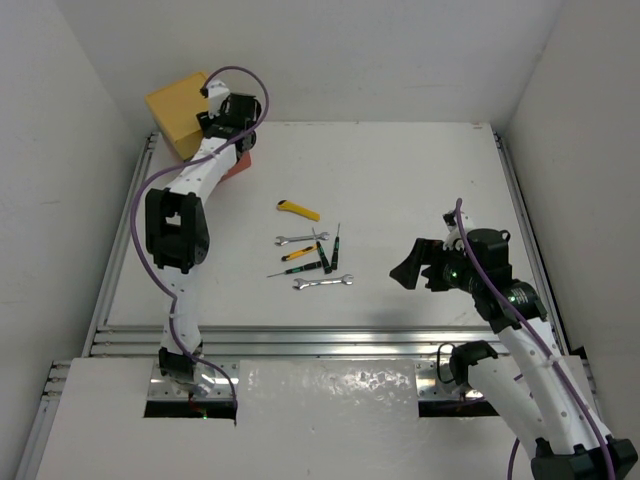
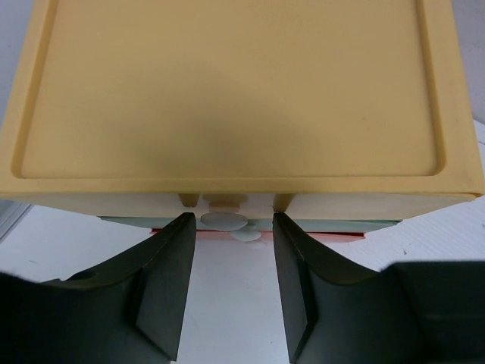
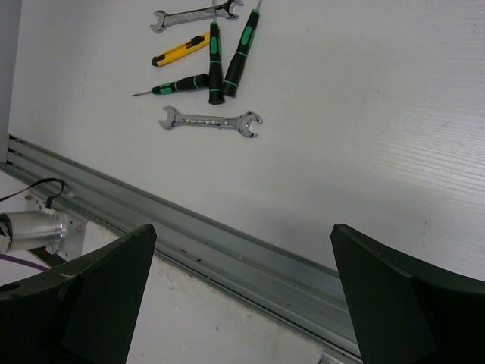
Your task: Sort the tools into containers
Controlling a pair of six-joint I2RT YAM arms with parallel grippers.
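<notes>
I'm flanking the yellow plastic drawer's (image 2: pixel 227 91) small white knob (image 2: pixel 223 221), twelve o'clock, with left jaws unclenched for pulling; right jaws gaping.

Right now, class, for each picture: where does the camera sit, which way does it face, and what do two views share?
Top external: above and behind the robot, looking down on the table; left arm and right arm show.
Left wrist: on that arm, facing the yellow drawer and white knob; left pincer flanks the knob.
Right wrist: looking down across the rail at the tools; right pincer open.
Shared: tools appear in top and right wrist.
</notes>
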